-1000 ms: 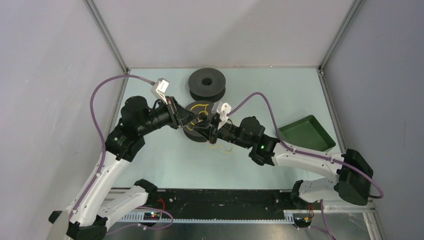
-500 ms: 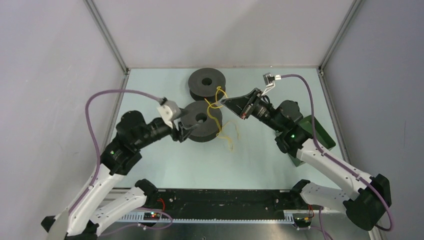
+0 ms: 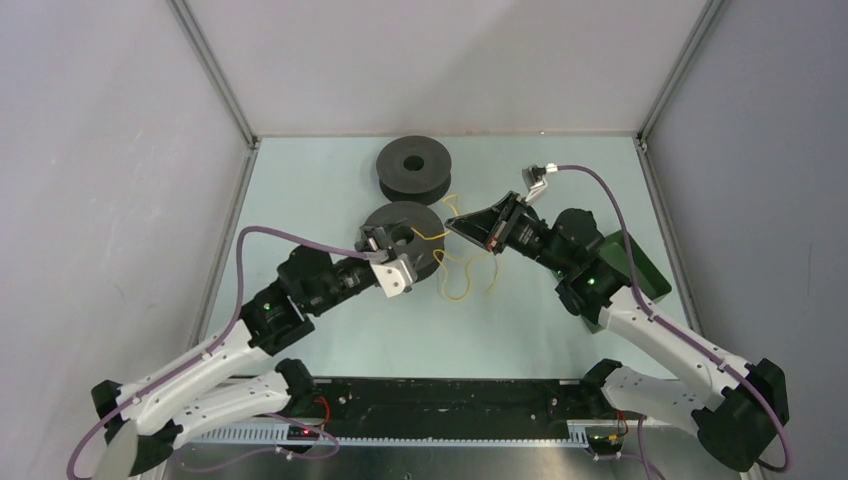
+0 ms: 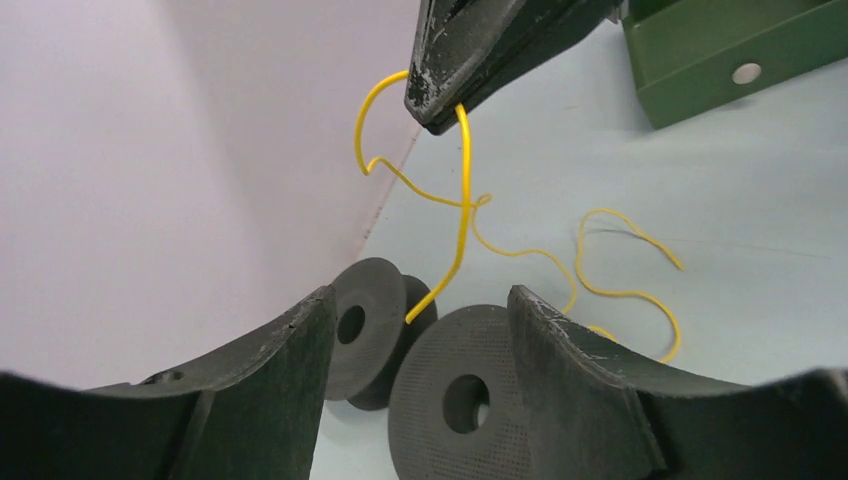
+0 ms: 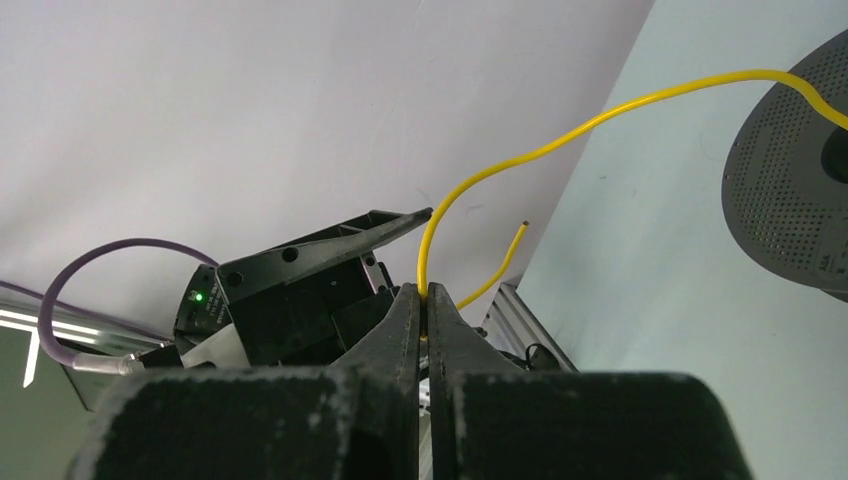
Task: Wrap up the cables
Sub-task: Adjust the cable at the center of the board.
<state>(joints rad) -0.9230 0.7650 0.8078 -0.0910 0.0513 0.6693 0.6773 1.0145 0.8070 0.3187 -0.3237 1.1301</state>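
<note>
A thin yellow cable (image 3: 462, 272) lies in loose loops on the table, right of the near dark grey spool (image 3: 404, 228). One stretch of it rises to my right gripper (image 3: 452, 222). That gripper is shut on the yellow cable (image 5: 560, 130) at its tips (image 5: 425, 290), held above the table just right of the spool. My left gripper (image 3: 383, 243) reaches over the spool's near side. Its fingers (image 4: 290, 370) stand open with nothing between them. Beyond them show the near spool (image 4: 460, 385) and the cable (image 4: 465, 180) hanging from the right gripper (image 4: 440, 105).
A second dark grey spool (image 3: 414, 168) sits behind the near one, close to the back wall. A green tray (image 3: 640, 268) lies at the right, partly under the right arm. Enclosure walls stand at the left, back and right.
My left gripper has opened, and its arm has swung round to reach the near spool from the front. My right gripper has pulled the yellow cable away from the spool, toward the back right.
</note>
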